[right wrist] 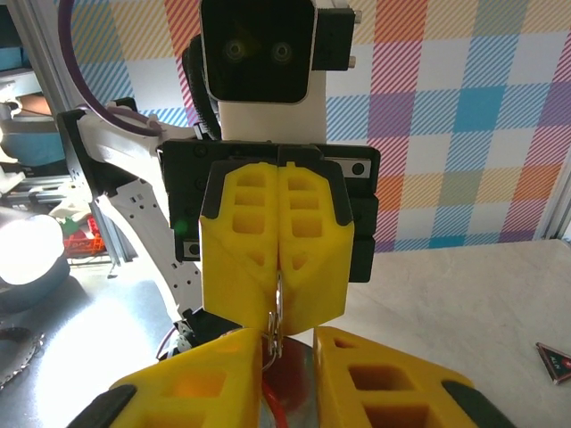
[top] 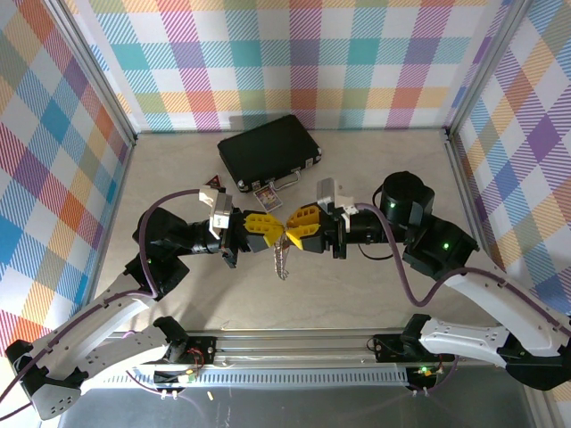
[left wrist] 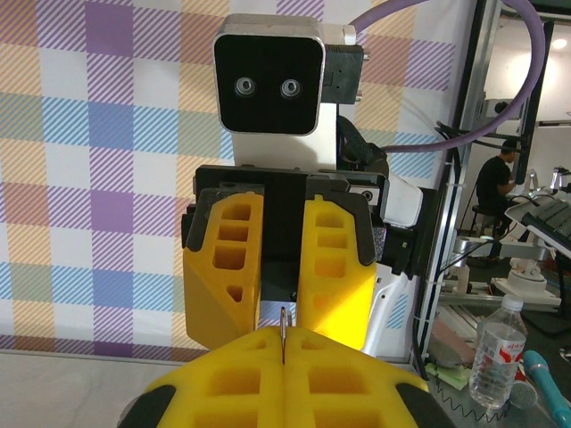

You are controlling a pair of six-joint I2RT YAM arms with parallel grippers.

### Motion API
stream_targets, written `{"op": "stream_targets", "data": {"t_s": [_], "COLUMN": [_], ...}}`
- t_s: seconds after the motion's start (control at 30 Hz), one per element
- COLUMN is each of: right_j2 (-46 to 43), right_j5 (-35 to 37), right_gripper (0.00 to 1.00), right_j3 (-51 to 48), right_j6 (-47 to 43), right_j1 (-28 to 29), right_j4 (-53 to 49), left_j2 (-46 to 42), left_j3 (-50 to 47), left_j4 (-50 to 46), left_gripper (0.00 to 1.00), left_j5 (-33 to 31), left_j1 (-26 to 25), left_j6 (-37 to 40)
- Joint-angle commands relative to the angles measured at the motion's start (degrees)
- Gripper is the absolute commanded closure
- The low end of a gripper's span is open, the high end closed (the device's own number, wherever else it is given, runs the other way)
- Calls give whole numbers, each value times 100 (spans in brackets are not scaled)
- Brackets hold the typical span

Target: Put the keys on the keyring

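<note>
Both grippers meet tip to tip above the middle of the table. My left gripper (top: pixel 277 233) (left wrist: pixel 285 355) is shut on the keyring (left wrist: pixel 285 328) (right wrist: pixel 279 308), a thin silver loop standing edge-on between its yellow fingers. The ring's short chain (top: pixel 282 260) hangs down below the tips. My right gripper (top: pixel 291 230) (right wrist: pixel 287 348) faces it, jaws a little apart. The gap between those fingers is empty. Their tips sit right at the ring; whether a key is threaded on I cannot tell.
A black case (top: pixel 269 152) lies at the back of the table. A small picture card (top: pixel 266 195) rests in front of it. A dark red triangular badge (top: pixel 212 181) (right wrist: pixel 555 361) lies to its left. Plaid walls close in the back and both sides.
</note>
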Motion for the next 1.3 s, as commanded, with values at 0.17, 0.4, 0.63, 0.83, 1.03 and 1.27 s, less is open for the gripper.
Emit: {"op": "stream_targets", "data": {"t_s": [0.17,0.4,0.63,0.83,1.03,1.27], "right_j2": [54,67,192,705,1276,1625], "right_j5": [-74,-14,162,106,287,593], "right_gripper": [92,100,100,100,100,100], "right_j3": [-8,25,425,1553,2571,3056], "right_j6": [21,-40,-463,-1455,-2132,-2470], "right_j1": [6,9,9,15,11,10], "right_j4": [156,20,-757,-2720,-4066,-4659], "left_j2": [-83,-136,-247,-283,-27,172], "left_j3": [30,88,378,1043,1596,1809], "left_j4": [69,-257,-1742,-3762,-4769,-4673], "left_gripper": [100,100,97,77,75,78], "left_j5": [31,20,-102,-629,-692,-746], "left_j1": [7,5,2,6,9,2], "left_j6": [86,261,1115,2406,3045,3084]}}
